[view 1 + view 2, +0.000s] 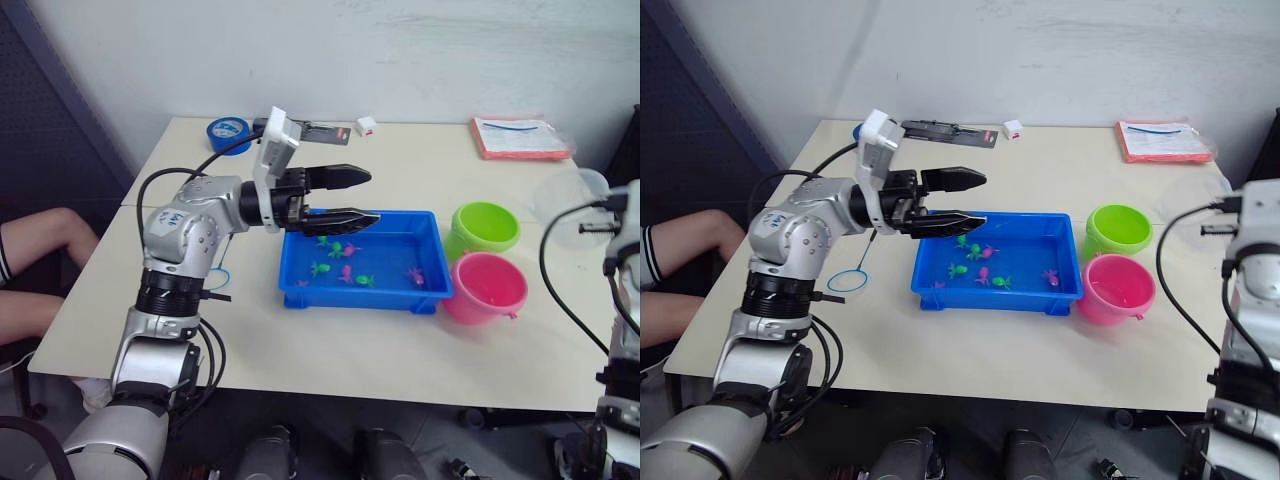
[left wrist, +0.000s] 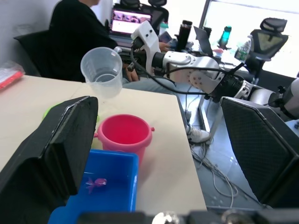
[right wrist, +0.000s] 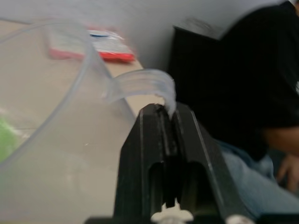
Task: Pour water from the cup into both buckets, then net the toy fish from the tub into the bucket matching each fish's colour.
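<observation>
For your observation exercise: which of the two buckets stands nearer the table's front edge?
The pink bucket; the lime green bucket stands just behind it, toward the wall.

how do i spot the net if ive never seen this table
Find the bright blue tub in the middle of the table, then look past its end on the robot's left. The net lies flat on the tabletop there, under the left arm: a small blue-rimmed hoop on a thin dark stick, unlike the thicker blue tape roll at the far edge.

Silver jointed left arm point(image 1: 180, 235), black looping cables, white wrist housing, black two-fingered tool point(image 1: 345, 196)
</observation>
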